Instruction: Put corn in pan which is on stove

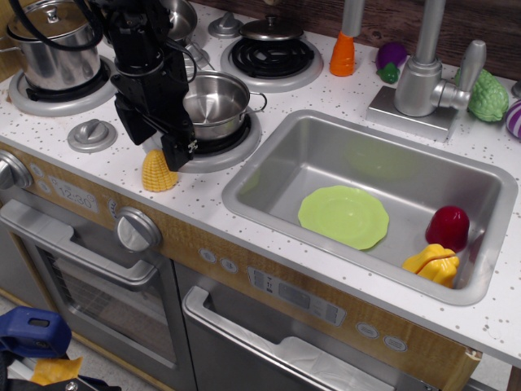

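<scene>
The corn (155,174) is a small yellow ridged stub standing on the white speckled stove top (98,167), just in front of the near burner ring (213,155). The pan (214,103), a shiny round steel pot with wire loop handles, sits on that burner and is empty. My black gripper (155,149) hangs just above and behind the corn, left of the pan. Its fingers look spread, with nothing between them. The gripper hides the pan's left edge.
A taller lidded steel pot (50,45) stands on the front left burner. A sink (269,155) to the right holds a green plate (343,216), a red toy (448,226) and a yellow pepper toy (431,265). A silver knob (91,134) lies left of the corn.
</scene>
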You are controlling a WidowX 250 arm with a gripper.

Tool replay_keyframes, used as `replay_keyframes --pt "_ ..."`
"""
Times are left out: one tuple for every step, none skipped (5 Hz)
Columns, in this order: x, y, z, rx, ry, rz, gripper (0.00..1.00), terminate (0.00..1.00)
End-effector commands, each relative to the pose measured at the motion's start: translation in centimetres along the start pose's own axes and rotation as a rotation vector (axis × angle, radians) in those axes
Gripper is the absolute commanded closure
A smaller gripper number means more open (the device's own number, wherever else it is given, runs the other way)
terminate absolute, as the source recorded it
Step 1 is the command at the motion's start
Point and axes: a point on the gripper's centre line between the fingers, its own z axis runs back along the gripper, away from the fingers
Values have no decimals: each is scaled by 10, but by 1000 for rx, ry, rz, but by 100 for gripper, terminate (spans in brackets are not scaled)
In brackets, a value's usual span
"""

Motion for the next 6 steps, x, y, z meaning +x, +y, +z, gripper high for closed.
replay_keyframes --pt "1 6 -1 1 -50 51 0 0" --pt "-3 7 -6 2 -55 75 0 0" --pt "-6 8 -8 3 -72 90 0 0" --pt "-12 7 -14 -3 -104 128 0 0" --pt "-11 3 -15 5 -110 160 100 0" --pt "-5 1 -8 31 -103 141 100 0"
